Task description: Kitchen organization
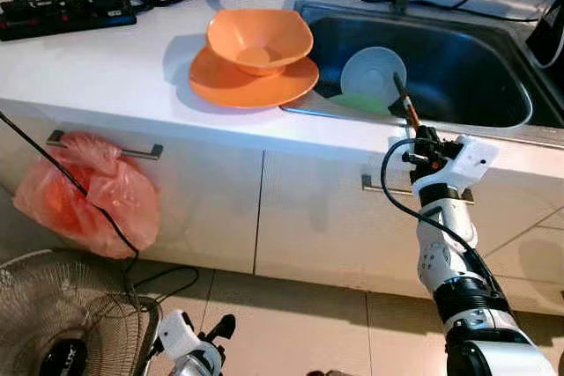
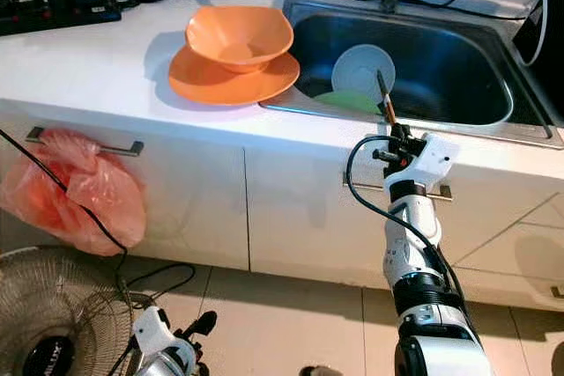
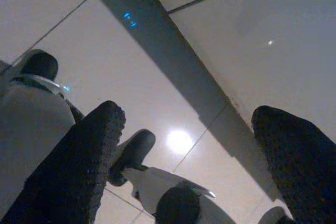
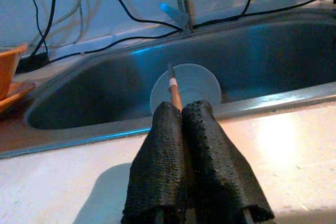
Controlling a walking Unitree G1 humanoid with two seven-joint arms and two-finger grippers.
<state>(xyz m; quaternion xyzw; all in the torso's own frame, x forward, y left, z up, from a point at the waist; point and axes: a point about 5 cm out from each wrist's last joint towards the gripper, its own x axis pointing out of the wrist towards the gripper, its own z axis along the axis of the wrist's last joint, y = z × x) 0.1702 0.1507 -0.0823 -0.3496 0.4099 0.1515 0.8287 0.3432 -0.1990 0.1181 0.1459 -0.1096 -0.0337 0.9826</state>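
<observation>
The right gripper [image 1: 412, 122] pinches a chopstick [image 4: 174, 88] between pressed-together fingers, just short of the sink [image 1: 493, 121]. Best move: ease it over the rim, keeping the tip clear of the pale bowl [image 1: 373, 72] and green plate [image 1: 361, 103] inside. Orange bowl [image 1: 258, 40] and plate [image 1: 251, 84] sit on the counter beside it. The left gripper [image 3: 184, 182] hangs low, fingers spread.

Orange bowl [image 1: 259, 40] nested on orange plate [image 1: 251, 82], tabletop left of sink. White bowl [image 1: 373, 72] tilted on green plate [image 1: 359, 102] inside sink. Brown chopstick [image 1: 404, 103] pinched roughly level in right end effector [image 1: 416, 129].
</observation>
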